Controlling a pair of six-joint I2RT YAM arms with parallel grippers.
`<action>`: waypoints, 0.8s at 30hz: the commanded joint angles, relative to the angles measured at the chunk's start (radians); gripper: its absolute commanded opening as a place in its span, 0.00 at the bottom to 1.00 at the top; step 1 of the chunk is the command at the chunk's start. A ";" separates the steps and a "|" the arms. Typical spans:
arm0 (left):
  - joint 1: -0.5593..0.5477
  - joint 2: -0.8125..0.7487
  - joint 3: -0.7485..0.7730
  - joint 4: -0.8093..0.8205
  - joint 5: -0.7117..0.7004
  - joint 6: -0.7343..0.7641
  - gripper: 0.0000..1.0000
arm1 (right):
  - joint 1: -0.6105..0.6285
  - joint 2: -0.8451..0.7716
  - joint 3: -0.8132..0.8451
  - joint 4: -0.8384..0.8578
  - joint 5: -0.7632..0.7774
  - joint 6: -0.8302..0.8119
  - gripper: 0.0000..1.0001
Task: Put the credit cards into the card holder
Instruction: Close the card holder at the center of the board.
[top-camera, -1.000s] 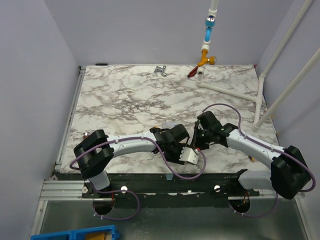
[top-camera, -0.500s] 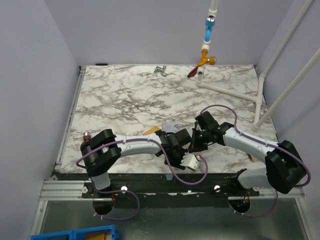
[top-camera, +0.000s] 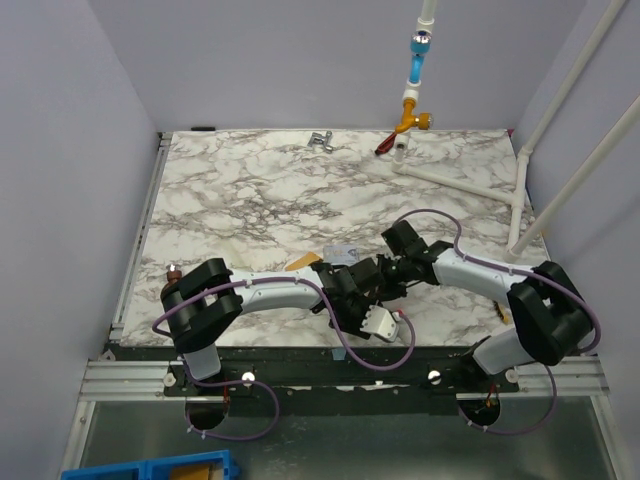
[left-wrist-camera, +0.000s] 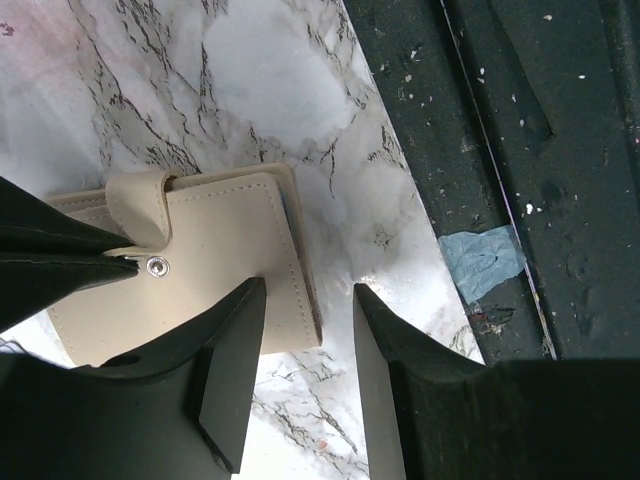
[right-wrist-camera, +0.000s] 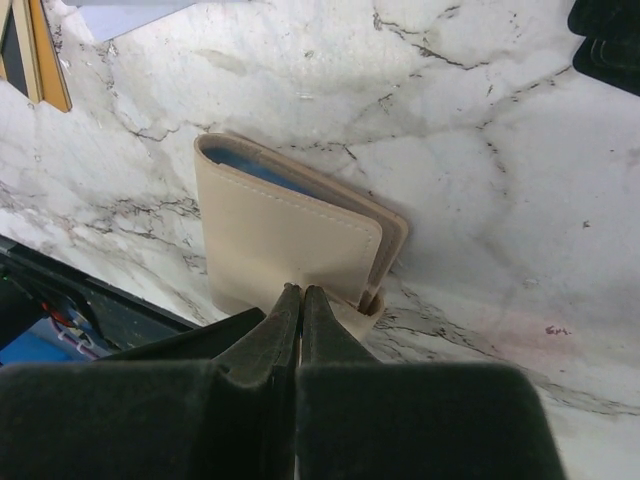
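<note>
1. left arm (top-camera: 270, 290): lying low along the near edge, reaching rightward, wrist tipping downward
2. left gripper (left-wrist-camera: 308, 300): fingers standing apart, pointing down
3. right arm (top-camera: 470, 272): stretching leftward, elbow bending, wrist meeting the left wrist
4. right gripper (right-wrist-camera: 300, 300): fingers pressing together, pinching the card holder (right-wrist-camera: 285, 240) at its strap edge

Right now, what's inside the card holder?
The edge of a pale blue card shows between the flaps of the card holder in the right wrist view. The rest of it, and any other cards inside, are hidden by the tan cover.
</note>
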 joint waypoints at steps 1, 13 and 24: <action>-0.007 0.002 -0.027 0.001 0.013 0.014 0.41 | 0.014 0.028 0.026 0.037 0.030 0.026 0.01; -0.007 -0.003 -0.026 0.000 0.010 0.010 0.38 | 0.068 0.074 0.078 -0.006 0.113 0.034 0.19; 0.002 -0.013 -0.042 0.008 -0.002 0.012 0.35 | 0.074 0.018 0.091 -0.046 0.094 0.023 0.28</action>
